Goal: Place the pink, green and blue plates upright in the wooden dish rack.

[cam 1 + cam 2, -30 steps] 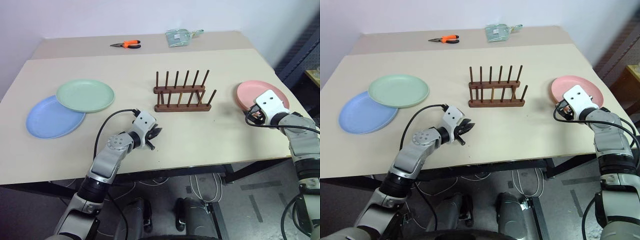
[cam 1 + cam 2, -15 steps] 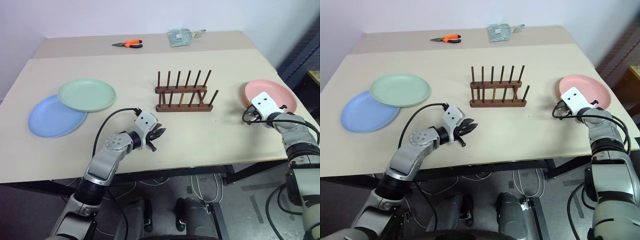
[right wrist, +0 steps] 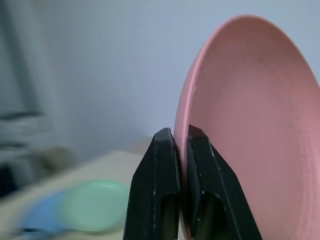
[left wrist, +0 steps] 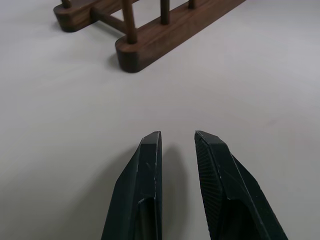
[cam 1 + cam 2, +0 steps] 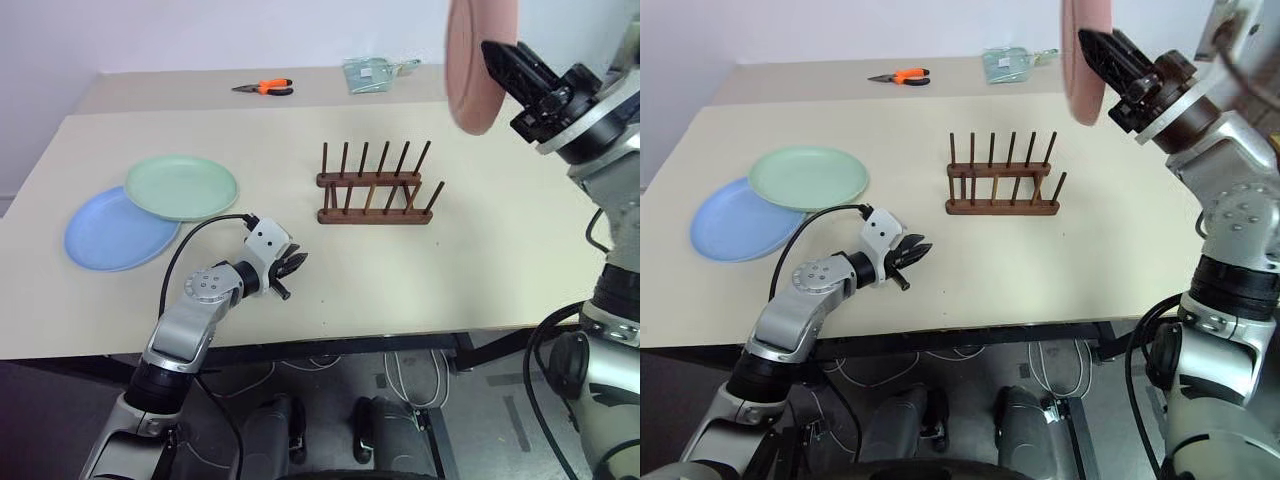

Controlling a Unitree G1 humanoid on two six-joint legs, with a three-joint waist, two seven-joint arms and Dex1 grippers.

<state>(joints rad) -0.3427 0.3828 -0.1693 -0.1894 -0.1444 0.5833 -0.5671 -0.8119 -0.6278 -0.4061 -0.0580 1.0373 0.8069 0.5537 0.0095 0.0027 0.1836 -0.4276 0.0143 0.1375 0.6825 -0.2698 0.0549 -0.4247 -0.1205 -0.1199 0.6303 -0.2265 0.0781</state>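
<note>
Left eye view, left to right: blue plate [image 5: 112, 230] flat on table [image 5: 300, 120], green plate [image 5: 182, 187] overlapping it; left gripper [image 5: 291, 266] slightly parted, empty, low over table; rack [image 5: 376, 190] mid-table, all slots free; right gripper [image 5: 502, 62] clamped on rim of pink plate [image 5: 470, 65], raised on edge. Best lowered edge-first between 2 peg pairs, released once seated.
</note>
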